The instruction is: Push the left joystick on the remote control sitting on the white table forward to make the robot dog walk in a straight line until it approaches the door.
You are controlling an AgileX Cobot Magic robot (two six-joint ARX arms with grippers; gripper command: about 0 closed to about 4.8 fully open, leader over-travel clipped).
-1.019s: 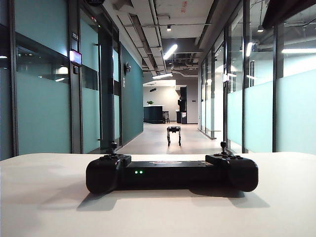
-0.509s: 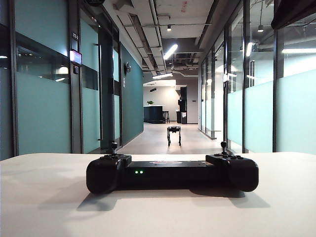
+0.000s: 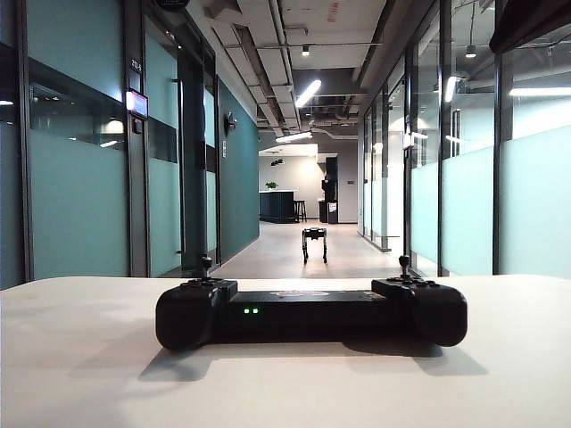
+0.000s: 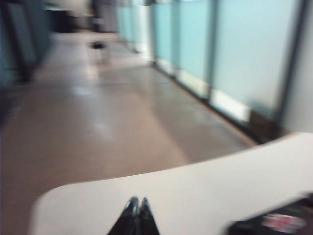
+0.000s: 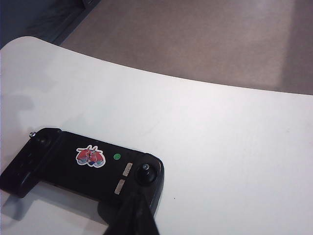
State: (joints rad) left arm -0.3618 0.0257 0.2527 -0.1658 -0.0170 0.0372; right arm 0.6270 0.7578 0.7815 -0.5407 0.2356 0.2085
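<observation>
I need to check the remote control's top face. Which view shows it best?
The right wrist view: it looks down on the remote control, showing sticker, buttons and both joysticks. The exterior view shows only its near edge and stick tips; the left wrist view catches one blurred corner.

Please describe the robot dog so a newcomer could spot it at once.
Beyond the white table and remote, a corridor runs between glass walls. Partway down its floor stands the robot dog, the only small black four-legged shape with thin legs there.
</observation>
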